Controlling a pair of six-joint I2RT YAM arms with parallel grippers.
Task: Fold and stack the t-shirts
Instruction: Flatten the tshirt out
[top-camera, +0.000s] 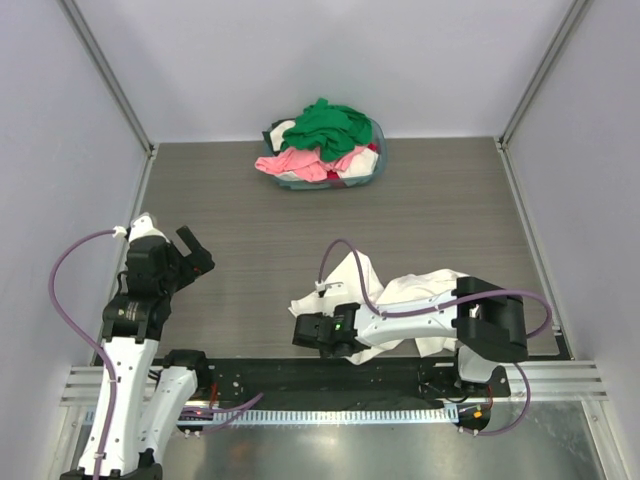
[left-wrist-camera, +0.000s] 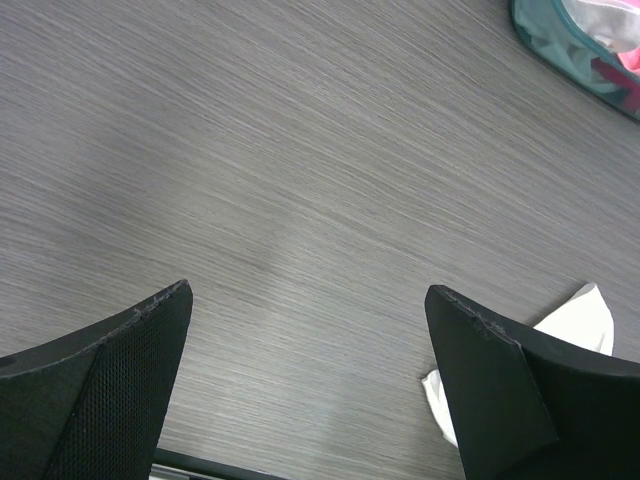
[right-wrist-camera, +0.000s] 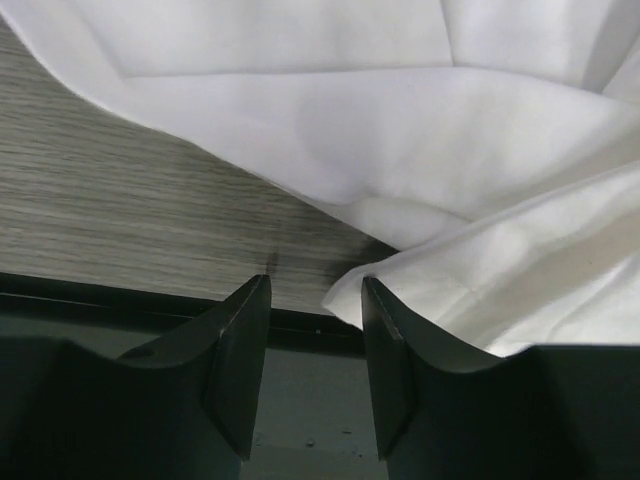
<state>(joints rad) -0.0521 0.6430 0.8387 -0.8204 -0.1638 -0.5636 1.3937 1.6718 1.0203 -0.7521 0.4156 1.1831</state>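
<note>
Bright, even overhead light, soft shadow on the table (left-wrist-camera: 270, 260), white t-shirt (right-wrist-camera: 400, 130) nearly washed out

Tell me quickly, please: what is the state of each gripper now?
Left gripper: wide open, holding nothing.
Right gripper: partly open, gripping nothing; white t-shirt edge beside its fingertips.

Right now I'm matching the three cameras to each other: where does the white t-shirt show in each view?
Top external: the white t-shirt lies crumpled at lower centre-right, near the table's front edge.
Left wrist: only a corner of it shows, at lower right.
Right wrist: it fills the top and right.
Shared landmark: the grey wood-grain table.
</note>
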